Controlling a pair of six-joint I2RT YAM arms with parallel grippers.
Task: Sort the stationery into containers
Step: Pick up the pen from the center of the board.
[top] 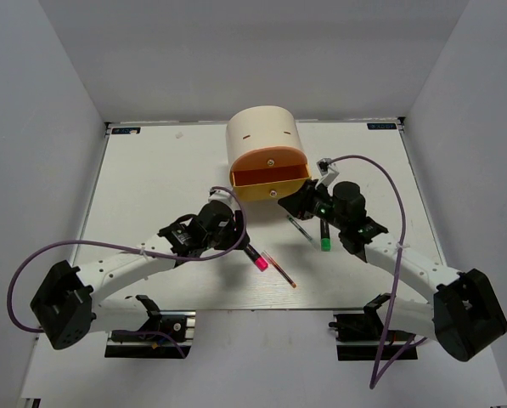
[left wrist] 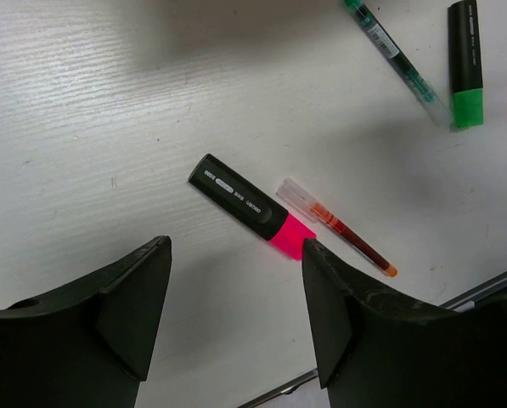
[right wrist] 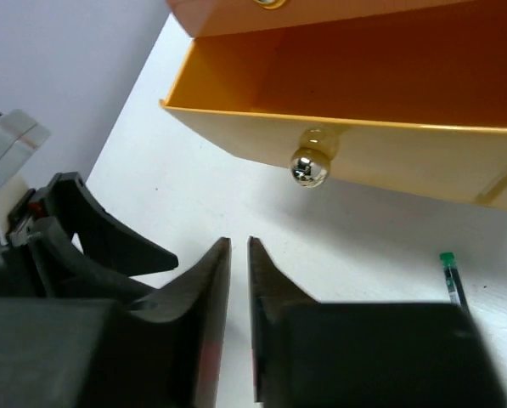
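The cream cabinet (top: 261, 136) stands at the back centre with its yellow drawer (top: 270, 189) pulled open; the drawer's knob (right wrist: 310, 167) shows in the right wrist view. My left gripper (left wrist: 236, 255) is open and empty, just above the table beside the pink highlighter (left wrist: 249, 208) and the thin red pen (left wrist: 342, 229). A dark green-tipped pen (left wrist: 397, 64) and the green highlighter (left wrist: 467, 64) lie further right. My right gripper (right wrist: 239, 244) is shut on nothing, just in front of the knob. The erasers are not in view.
The orange drawer front (right wrist: 261, 7) sits shut above the open one. What shows of the open drawer's inside (right wrist: 389, 76) holds nothing. The two arms are close together in front of the cabinet. The table's near edge (left wrist: 482, 289) lies just in front of the red pen.
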